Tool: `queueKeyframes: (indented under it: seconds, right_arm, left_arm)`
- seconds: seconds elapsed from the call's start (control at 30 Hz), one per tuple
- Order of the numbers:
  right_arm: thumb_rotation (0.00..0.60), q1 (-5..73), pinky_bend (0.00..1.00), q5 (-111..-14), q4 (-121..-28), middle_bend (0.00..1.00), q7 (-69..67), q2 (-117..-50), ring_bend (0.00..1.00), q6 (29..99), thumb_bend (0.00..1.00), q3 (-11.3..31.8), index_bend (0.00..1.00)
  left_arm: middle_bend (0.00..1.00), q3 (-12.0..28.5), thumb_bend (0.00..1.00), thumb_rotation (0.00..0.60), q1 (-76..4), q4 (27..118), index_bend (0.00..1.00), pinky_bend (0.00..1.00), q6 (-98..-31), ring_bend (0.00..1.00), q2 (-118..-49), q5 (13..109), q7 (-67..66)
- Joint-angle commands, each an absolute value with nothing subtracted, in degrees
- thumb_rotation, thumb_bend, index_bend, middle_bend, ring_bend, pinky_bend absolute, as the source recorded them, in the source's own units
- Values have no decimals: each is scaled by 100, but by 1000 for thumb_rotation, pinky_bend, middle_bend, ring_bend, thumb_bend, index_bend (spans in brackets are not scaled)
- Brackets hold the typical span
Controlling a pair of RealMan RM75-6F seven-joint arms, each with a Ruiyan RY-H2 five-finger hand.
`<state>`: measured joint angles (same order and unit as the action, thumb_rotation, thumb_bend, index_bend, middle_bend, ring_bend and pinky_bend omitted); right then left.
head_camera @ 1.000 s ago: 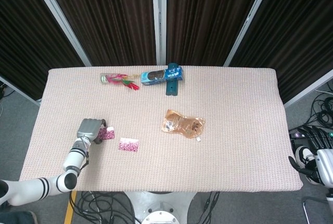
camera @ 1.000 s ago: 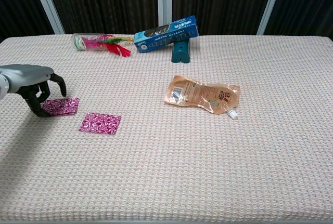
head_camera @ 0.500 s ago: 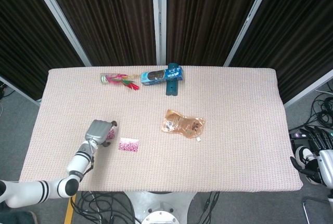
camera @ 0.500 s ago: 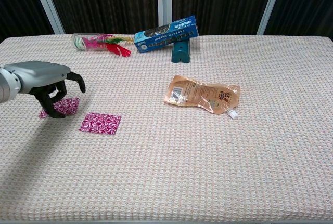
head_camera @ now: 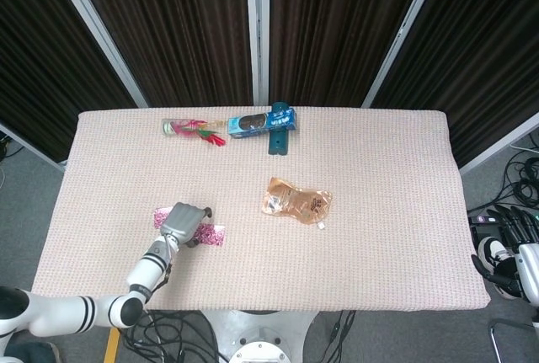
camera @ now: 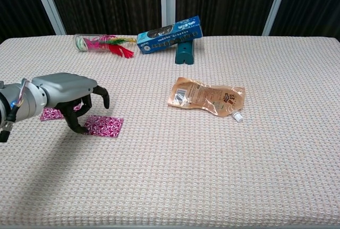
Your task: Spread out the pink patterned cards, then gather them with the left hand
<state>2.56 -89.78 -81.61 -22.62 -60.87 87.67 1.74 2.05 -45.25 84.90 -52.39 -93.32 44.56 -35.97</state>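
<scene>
Two pink patterned cards lie flat on the worktop (camera: 223, 176) in front of me, toward my left side. The nearer card (camera: 104, 125) sits just under the curled fingertips (camera: 78, 128) of my left robot hand (camera: 69, 95), and in the chest view the dark fingers come down on its left edge. I cannot tell for sure whether they press the card or only hover at it. The further card (camera: 52, 114) lies just beside it, to the left, partly hidden behind my wrist and palm. In the head view the same left robot hand (head_camera: 184, 222) covers the gap between the two, with one card (head_camera: 161, 215) peeking out at its left and the other (head_camera: 211, 235) at its right. The robot hand is arched, palm down, fingers bent downward and apart; it has nothing lifted or clasped in it.

My right robot hand (head_camera: 504, 272) hangs off the right edge of the worktop, well apart from the cards; how its fingers stand I cannot tell.

Further off lie a brown snack pouch (camera: 207, 97) near the middle, a blue box (camera: 169, 34) leaning on a teal stand (camera: 184, 52), and a clear tube with a feathered shuttlecock (camera: 102, 43) at the far edge.
</scene>
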Motion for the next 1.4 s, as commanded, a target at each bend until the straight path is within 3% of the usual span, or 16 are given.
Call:
queueKeyframes:
  seconds: [0.03, 0.53, 0.93, 1.4]
  right_arm:
    - [465, 257, 0, -8976, -8151, 93, -2274, -6090, 5, 8760, 216, 174, 129]
    - [463, 266, 0, -8970, -8134, 92, -2280, -6103, 5, 8728, 220, 176, 129]
    - [466, 281, 0, -8967, -8159, 92, -2259, -6096, 5, 8704, 219, 185, 129]
    - [466, 317, 0, -9011, -8164, 92, -2284, -6085, 5, 8733, 218, 213, 129]
  left_arm:
    - [887, 195, 252, 600, -4532, 8552, 371, 978, -5282, 930, -9357, 4362, -3662]
    - [886, 241, 252, 600, -4616, 8503, 373, 978, -5390, 930, -9589, 3899, -3870]
    - [890, 275, 252, 600, -4592, 8440, 467, 979, -5511, 932, -9659, 3955, -3842]
    - [891, 567, 253, 600, -4510, 8805, 472, 979, -5825, 933, -9000, 3875, -3707]
